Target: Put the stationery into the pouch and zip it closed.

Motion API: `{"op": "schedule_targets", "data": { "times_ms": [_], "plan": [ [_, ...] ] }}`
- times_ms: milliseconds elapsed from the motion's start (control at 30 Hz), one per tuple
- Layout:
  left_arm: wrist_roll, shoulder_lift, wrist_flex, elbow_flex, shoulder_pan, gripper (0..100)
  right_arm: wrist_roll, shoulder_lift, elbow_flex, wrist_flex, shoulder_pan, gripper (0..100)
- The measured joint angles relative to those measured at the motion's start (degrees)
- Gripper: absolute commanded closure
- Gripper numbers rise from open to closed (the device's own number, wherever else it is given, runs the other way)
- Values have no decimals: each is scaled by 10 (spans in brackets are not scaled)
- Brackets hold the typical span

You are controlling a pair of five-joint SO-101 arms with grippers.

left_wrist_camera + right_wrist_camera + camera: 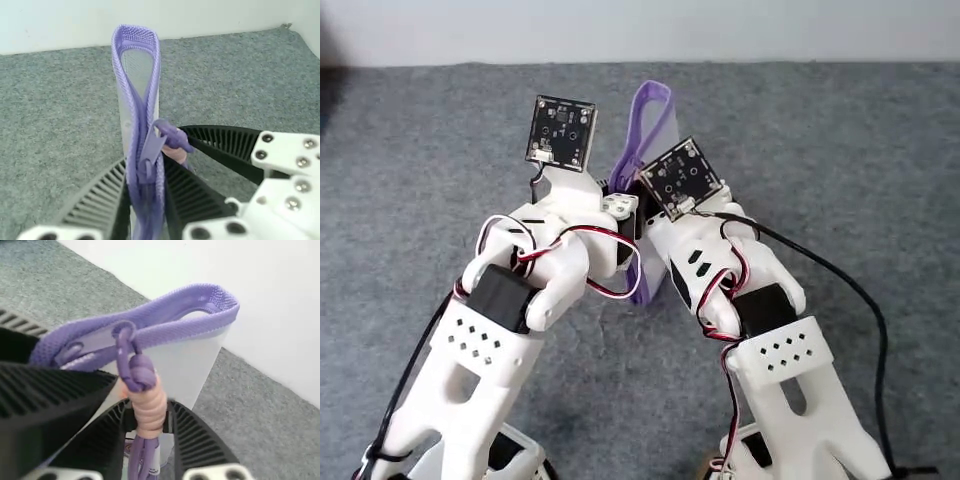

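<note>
L gripper (145,200) clamped on pouch (124,107); R gripper (150,424) pinching pull (148,407); open zip (118,70) length ahead, away from both.

High cam: fixed, above & behind both arms, looks down and fwd over the grey tabletop (840,150) to the wall (770,30); mid range. On the left arm, the left wrist cam (562,130) looks along the left hand (146,175), v. close on the zip edge of the pouch (135,75), facing the wall. Same setup for the right wrist cam (682,178) over the right hand (150,412), v. close, wall behind. All 3 views share the pouch. Both wrist views share the zip pull (172,135), and each catches the other hand.
</note>
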Motion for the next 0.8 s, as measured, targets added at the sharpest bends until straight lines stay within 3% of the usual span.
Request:
{"op": "schedule_targets", "data": {
  "times_ms": [500,800],
  "plan": [
    [-4,-41,52,4,4,988,12,-28,-1,0,49,991],
    [-14,-62,114,3,5,990,40,-30,-1,-66,72,991]
  ]
}}
